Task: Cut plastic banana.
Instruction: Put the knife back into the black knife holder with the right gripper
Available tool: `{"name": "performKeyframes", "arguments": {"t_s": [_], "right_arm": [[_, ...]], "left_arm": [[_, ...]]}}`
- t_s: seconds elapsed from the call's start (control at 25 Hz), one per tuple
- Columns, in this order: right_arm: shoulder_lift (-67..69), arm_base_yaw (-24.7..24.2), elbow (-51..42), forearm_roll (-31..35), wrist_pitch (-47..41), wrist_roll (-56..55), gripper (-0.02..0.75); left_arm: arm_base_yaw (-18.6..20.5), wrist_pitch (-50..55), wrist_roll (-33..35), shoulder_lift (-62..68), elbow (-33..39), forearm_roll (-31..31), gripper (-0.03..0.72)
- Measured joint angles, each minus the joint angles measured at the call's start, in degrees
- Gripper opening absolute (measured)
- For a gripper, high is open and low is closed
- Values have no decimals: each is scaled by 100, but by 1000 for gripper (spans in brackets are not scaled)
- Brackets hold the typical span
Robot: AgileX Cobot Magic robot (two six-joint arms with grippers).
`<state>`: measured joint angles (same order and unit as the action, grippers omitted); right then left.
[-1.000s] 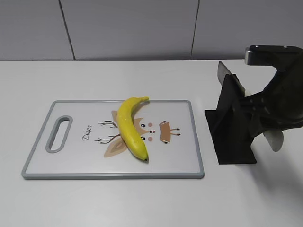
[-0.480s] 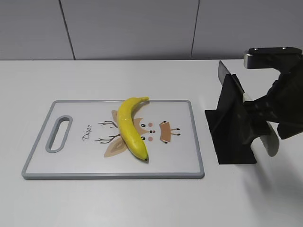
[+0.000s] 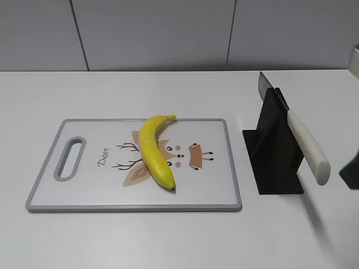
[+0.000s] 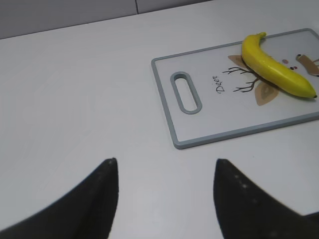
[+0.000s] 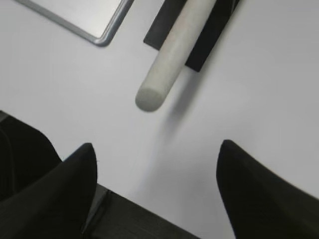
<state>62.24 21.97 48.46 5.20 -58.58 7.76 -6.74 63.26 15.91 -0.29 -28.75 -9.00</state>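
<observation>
White matte table [image 3: 112,241], uniform, faint shadows only. Behind it a pale grey panelled wall [image 3: 157,33] with two dark vertical seams.

Left gripper [image 4: 164,196]: seen only in left wrist view, two dark fingers [image 4: 97,199] spread wide over bare table, nothing between them, well short of the board.

Cutting board [image 3: 50,193]: white with grey rim, slot handle [image 3: 69,158] at its left end, lying flat, long side across the exterior view. Printed "Deer" lettering and a cartoon deer face [image 3: 185,157] near centre.

Plastic banana [image 3: 155,151]: whole, glossy yellow, lying on the board roughly at its middle, over the deer print. Stem end toward the far edge of the board, dark tip toward the near edge, curve bowed to the left. Not touched by either gripper.

Just right of the board, apart from it: black knife stand [image 3: 275,151] upright on the table. Knife [image 3: 303,143] resting in it at a slant, blade tip up and toward the wall, off-white handle [image 5: 172,55] sticking out low toward the near right, free end clear of the table.

Right gripper [image 5: 157,194]: two dark fingers [image 5: 65,189] held wide apart, empty, handle end beyond them and not between them. In exterior view only a dark sliver at the right edge.
</observation>
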Motion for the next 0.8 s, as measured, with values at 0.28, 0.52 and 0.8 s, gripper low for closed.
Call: {"name": "performKeyframes", "arguments": {"t_s": [0.28, 0.52, 0.8], "right_arm": [[-1363, 0, -1223, 0, -38, 356, 574], [-2863, 0, -1863, -11, -74, 470, 574], [-4442, 0, -1919, 1, -104, 529, 574]], "left_arm": [[0, 0, 0, 0, 0, 0, 590], [0, 0, 0, 0, 0, 0, 590], [0, 0, 0, 0, 0, 0, 590]]}}
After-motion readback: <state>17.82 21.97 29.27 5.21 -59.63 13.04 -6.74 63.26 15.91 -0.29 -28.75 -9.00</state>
